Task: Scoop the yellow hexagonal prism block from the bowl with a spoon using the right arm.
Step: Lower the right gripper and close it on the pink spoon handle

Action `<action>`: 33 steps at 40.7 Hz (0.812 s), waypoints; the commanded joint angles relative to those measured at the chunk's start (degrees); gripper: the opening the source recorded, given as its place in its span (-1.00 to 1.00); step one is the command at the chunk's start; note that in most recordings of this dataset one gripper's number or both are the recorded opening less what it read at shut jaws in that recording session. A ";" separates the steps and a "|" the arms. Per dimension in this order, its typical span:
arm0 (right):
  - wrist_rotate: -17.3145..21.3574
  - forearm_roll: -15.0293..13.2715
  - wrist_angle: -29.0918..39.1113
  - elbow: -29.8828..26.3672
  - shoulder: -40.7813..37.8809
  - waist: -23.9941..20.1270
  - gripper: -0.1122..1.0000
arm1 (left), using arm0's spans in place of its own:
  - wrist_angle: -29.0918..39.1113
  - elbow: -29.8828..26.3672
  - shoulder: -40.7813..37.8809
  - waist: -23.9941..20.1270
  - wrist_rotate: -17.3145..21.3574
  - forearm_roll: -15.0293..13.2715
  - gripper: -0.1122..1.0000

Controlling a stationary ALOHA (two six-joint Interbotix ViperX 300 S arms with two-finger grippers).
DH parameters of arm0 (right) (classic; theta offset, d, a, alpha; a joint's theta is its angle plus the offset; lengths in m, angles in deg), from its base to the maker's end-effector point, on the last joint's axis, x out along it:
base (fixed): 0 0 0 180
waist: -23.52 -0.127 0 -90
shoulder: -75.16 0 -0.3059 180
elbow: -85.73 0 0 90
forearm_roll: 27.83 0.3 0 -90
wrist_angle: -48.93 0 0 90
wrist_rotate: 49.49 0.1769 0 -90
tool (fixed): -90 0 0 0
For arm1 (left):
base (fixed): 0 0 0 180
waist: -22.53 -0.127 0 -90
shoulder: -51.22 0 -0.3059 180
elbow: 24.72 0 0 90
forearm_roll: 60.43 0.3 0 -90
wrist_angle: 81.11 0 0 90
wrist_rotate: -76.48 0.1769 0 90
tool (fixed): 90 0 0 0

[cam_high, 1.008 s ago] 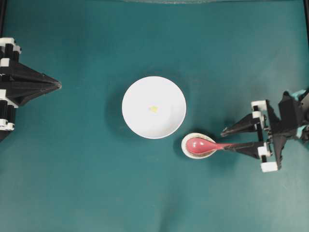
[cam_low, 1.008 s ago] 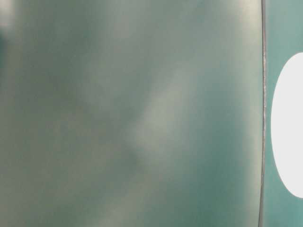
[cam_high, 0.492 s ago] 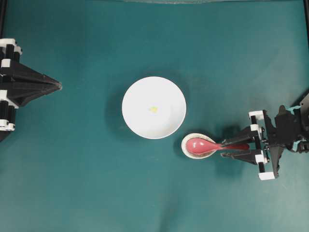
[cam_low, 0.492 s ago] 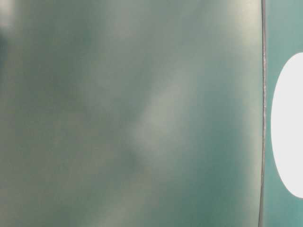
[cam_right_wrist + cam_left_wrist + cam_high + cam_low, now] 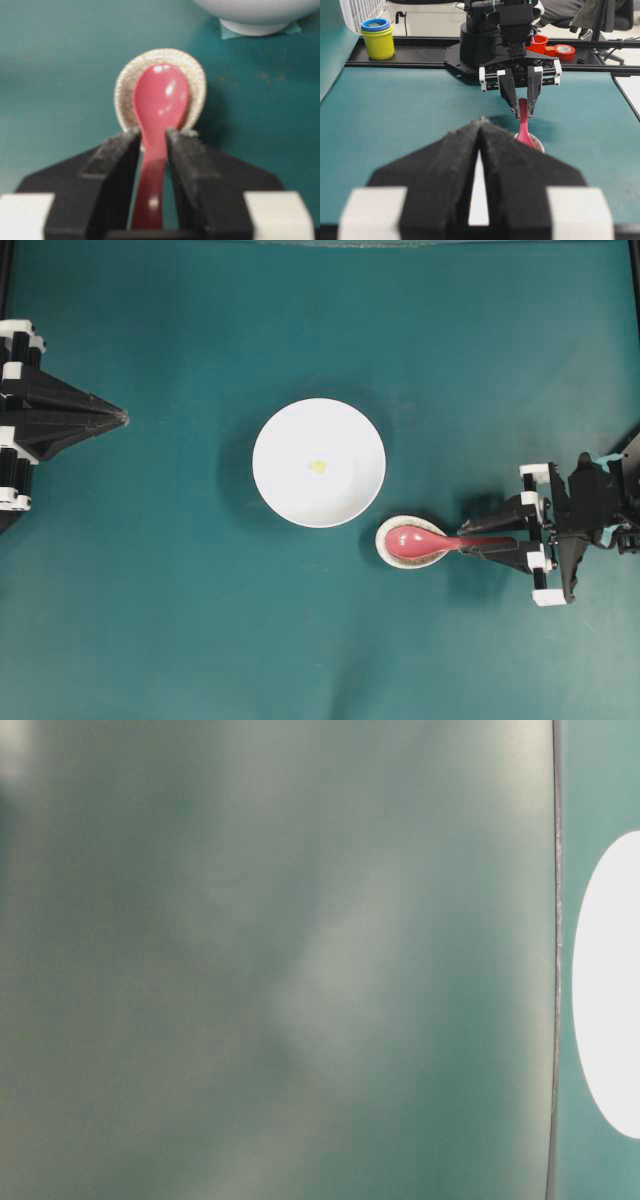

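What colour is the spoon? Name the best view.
Glossy pink-red; the spoon shows best in the right wrist view.

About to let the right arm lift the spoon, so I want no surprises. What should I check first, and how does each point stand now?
1. Right gripper fingers on both sides of the spoon handle: ok.
2. Grip firm enough to lift: cannot tell.
3. Scoop resting in the speckled spoon rest: ok.
4. Yellow block in the white bowl: ok.
5. Left gripper shut, far from the bowl: ok.
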 commanded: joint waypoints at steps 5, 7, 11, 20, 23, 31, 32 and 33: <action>-0.18 1.05 -0.18 -0.44 0.26 -0.18 -0.14 | -0.26 -1.05 -0.44 -0.09 -0.09 0.18 -0.70; -0.18 1.05 -0.18 -0.53 0.26 -0.18 -0.13 | -0.26 -1.05 -0.44 0.00 -0.09 0.18 -0.70; -0.18 0.97 0.62 -0.79 0.09 -0.18 -0.13 | -0.26 -1.05 -0.44 0.00 -0.09 0.18 -0.70; -0.35 0.44 2.37 -1.23 -0.70 -0.53 -0.10 | -0.18 -1.05 -0.44 -0.09 -0.09 0.09 -0.70; -0.35 0.00 2.64 -1.32 -0.97 -0.62 -0.10 | -0.26 -1.05 -0.53 0.00 -0.09 0.18 -0.70; -0.62 -0.53 4.13 -1.32 -1.05 -0.62 -0.10 | -0.26 -1.05 -0.79 -0.09 -0.09 0.18 -0.70; -0.62 -0.62 4.22 -1.32 -1.05 -0.62 -0.10 | -0.18 -1.05 -0.70 0.00 -0.09 0.09 -0.70; -0.70 -0.62 4.31 -1.41 -1.05 -0.62 -0.10 | -0.26 -1.05 -0.70 0.00 -0.09 0.09 -0.70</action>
